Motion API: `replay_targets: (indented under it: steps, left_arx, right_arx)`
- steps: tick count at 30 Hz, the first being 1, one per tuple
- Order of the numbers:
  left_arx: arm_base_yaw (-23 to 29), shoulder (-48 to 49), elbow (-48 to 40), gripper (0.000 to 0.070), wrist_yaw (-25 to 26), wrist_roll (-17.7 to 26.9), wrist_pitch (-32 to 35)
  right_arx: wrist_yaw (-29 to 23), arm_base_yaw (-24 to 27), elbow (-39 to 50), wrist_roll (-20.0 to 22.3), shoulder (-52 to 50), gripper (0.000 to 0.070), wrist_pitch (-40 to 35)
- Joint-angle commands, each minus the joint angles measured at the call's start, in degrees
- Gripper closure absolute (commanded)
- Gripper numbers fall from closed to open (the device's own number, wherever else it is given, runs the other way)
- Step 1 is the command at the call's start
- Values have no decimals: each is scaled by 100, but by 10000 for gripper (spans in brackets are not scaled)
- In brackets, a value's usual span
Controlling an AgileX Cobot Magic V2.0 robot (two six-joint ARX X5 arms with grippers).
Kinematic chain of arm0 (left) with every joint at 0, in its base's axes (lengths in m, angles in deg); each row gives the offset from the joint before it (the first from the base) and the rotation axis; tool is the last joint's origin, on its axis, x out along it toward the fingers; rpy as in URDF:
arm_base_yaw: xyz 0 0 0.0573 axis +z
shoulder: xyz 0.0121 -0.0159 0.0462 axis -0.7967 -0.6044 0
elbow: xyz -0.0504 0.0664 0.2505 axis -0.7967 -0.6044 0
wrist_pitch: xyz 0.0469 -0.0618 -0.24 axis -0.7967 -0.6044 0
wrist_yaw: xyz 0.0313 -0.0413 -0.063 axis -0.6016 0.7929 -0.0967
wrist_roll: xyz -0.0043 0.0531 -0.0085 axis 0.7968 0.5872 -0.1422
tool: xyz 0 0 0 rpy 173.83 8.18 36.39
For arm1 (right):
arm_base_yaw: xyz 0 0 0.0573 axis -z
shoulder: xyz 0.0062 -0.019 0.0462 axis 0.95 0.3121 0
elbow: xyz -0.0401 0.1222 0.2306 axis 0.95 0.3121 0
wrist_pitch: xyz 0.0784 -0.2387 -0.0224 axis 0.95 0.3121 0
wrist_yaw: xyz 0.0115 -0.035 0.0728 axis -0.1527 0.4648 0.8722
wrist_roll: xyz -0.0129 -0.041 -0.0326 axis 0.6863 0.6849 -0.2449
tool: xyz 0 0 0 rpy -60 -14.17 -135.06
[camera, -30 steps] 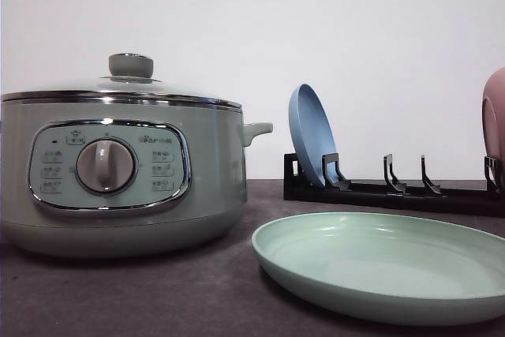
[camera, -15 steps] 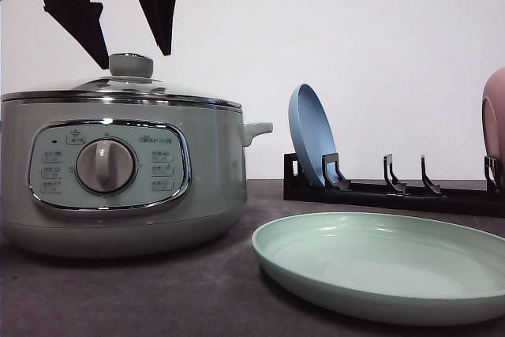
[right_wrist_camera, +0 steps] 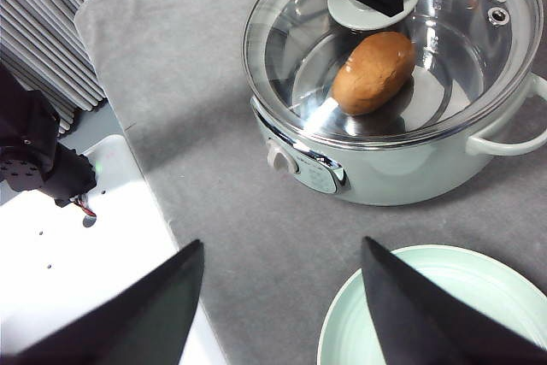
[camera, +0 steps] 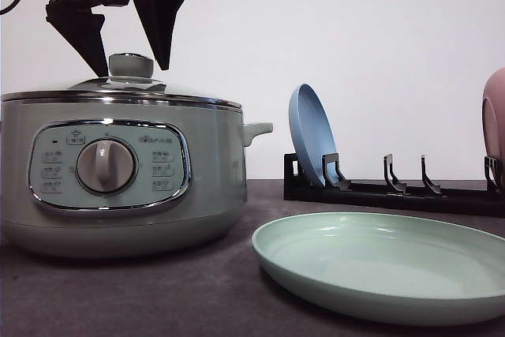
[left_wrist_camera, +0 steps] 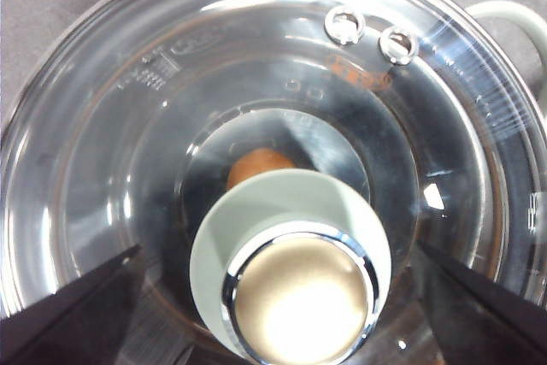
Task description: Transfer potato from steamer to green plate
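Note:
The pale green steamer (camera: pixel 118 187) stands at the left with its glass lid (left_wrist_camera: pixel 154 151) on. Through the glass the orange-brown potato (right_wrist_camera: pixel 373 72) lies inside, partly behind the knob (left_wrist_camera: pixel 295 288) in the left wrist view (left_wrist_camera: pixel 256 164). My left gripper (camera: pixel 132 67) hangs open just over the lid, one black finger (camera: pixel 83 33) on each side of the green knob (camera: pixel 131 64), not touching it. The green plate (camera: pixel 379 262) lies bare at the front right. My right gripper (right_wrist_camera: pixel 278 314) is open and high above the table facing steamer and plate (right_wrist_camera: pixel 487 297).
A black dish rack (camera: pixel 394 191) stands at the back right, with a blue plate (camera: pixel 310 133) upright in it and a pink plate (camera: pixel 495 124) at the right edge. The table's edge (right_wrist_camera: pixel 128 126) drops off beside the steamer's dial side.
My left gripper has come down from the top left corner to hang over the lid knob, fingers spread. Steamer, lid and plates have not moved.

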Motion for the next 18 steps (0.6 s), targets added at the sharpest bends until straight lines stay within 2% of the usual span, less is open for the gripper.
replay_targets:
  steps: [1,3,6,8,18]
  left_arx:
    - [-32,-181,204,112,-18,27,3]
    - [-39,-191,204,137,-19,26,0]
    - [-74,-191,204,265,-19,26,4]
    - [-74,-191,204,323,-17,26,1]
    - [-74,-189,211,545,-20,22,-168]
  right_arx:
    - [-2,-46,-90,74,59,337,-37]
    - [-2,-46,-90,75,59,337,-37]
    - [-5,-46,-90,86,59,337,-43]
    - [-8,-46,-90,95,62,337,-54]
    - [-28,-46,-90,96,63,337,-57]
